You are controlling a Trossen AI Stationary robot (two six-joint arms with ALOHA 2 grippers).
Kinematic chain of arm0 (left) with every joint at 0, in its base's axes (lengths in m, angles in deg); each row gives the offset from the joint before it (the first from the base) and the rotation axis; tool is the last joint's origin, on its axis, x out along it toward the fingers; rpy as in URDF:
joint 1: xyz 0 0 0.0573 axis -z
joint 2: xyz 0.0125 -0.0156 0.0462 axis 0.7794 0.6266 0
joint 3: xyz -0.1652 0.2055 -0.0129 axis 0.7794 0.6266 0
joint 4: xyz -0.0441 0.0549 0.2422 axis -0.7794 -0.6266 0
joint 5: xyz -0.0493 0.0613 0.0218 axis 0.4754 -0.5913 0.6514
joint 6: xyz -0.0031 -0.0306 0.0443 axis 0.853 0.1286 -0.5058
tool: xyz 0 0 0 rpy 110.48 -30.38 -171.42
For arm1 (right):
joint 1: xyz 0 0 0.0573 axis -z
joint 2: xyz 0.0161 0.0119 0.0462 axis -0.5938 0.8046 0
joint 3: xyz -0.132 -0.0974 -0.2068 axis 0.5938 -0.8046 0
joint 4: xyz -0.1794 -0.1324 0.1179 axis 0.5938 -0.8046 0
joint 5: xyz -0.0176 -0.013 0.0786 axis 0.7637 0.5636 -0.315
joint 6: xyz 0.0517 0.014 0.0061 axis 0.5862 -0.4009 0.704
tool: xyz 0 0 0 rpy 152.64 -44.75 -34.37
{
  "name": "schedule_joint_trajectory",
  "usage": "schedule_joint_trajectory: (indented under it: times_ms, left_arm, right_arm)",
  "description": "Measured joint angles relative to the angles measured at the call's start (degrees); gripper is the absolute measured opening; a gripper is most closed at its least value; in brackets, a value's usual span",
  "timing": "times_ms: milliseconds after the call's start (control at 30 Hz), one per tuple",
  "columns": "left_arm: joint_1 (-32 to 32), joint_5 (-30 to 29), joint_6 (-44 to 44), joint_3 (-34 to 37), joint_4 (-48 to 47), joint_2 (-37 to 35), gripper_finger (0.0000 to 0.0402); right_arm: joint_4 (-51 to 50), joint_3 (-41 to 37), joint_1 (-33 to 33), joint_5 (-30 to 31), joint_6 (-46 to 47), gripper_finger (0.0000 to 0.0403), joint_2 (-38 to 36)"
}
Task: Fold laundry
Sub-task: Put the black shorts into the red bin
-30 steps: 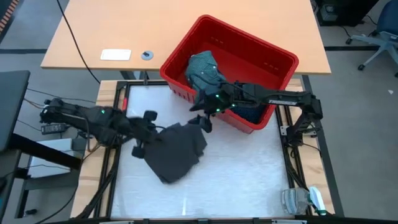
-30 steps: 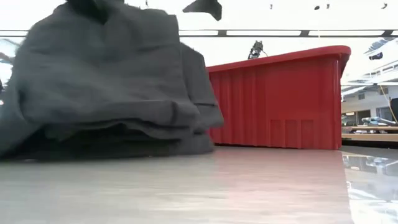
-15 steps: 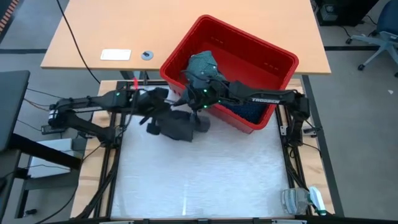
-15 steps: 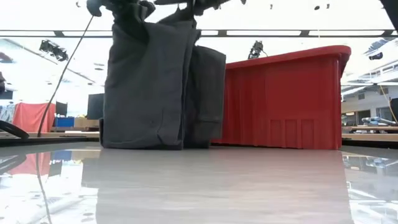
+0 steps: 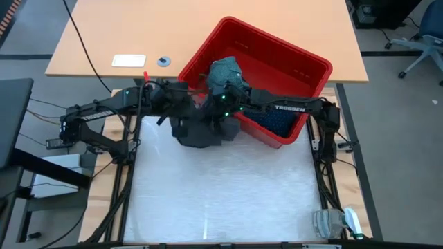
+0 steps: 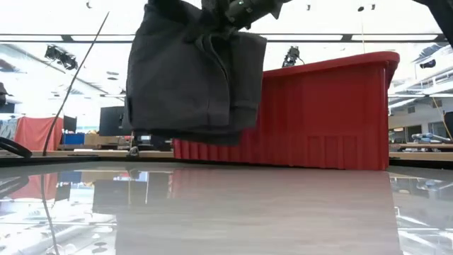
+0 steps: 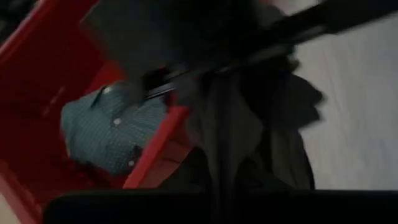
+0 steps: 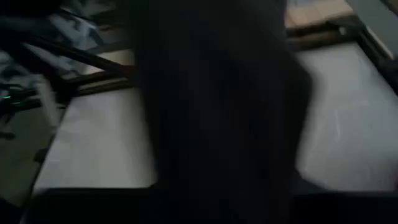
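Observation:
A charcoal grey garment (image 5: 201, 130) hangs bunched between my two grippers, just left of the red basket (image 5: 208, 59). In the low view the garment (image 6: 191, 78) hangs clear of the table. My left gripper (image 5: 176, 114) is shut on its upper left part. My right gripper (image 5: 220, 114) is at its upper right part, still closing on the cloth. A teal dotted collared shirt (image 5: 225, 72) lies inside the basket, at its left end. A navy dotted piece (image 5: 277, 124) lies inside the basket. My left gripper holds the charcoal garment by its upper left part (image 6: 159, 18), slanting down from the table's left. The cloth hides the fingers. The garment hangs below in several slack folds. My right gripper is closing on the garment's upper right part (image 6: 241, 25), slanting down from the table's right. Dark cloth fills its wrist view and hides the contact. That side hangs clear of the table.
The red basket (image 6: 318, 113) stands at the table's far right corner. Beyond the far edge is a wooden desk (image 5: 138, 31) with a white card (image 5: 129, 61). The white table top (image 5: 221, 194) lies bare in the middle and near side. A small object (image 5: 336, 223) sits at the near right corner.
My left gripper has risen and gone toward the far edge and the basket, drawing the charcoal garment up from a heap on the table until it hangs clear. My right gripper has come down toward the table's left onto the garment's top.

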Motion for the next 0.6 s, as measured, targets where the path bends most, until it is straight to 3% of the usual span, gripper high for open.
schedule_joint_trajectory:
  times_ms: [33,67,200,400,600]
  left_arm:
    - [-0.8,-0.6,2.6,0.0,1.0,0.0,0.0024]
    - [-1.5,-1.1,5.4,-0.1,2.1,0.0,0.0031]
    - [-5.5,-2.9,12.2,-1.1,3.7,-1.2,0.0068]
    - [-10.4,-3.5,17.2,-2.7,10.2,-3.1,0.0111]
    - [-11.1,-0.4,18.2,-2.6,16.4,-0.8,0.0116]
  right_arm:
    - [0.4,0.0,0.5,-1.8,-1.0,0.0046,-0.6]
    - [0.9,0.0,0.9,-2.5,-0.9,0.0038,-1.2]
    - [1.6,-0.1,4.4,-0.6,4.2,0.0038,-4.7]
    - [4.2,-0.1,13.3,6.7,3.9,0.0038,-11.4]
    - [5.3,-0.2,22.3,-2.9,7.2,0.0038,-11.4]
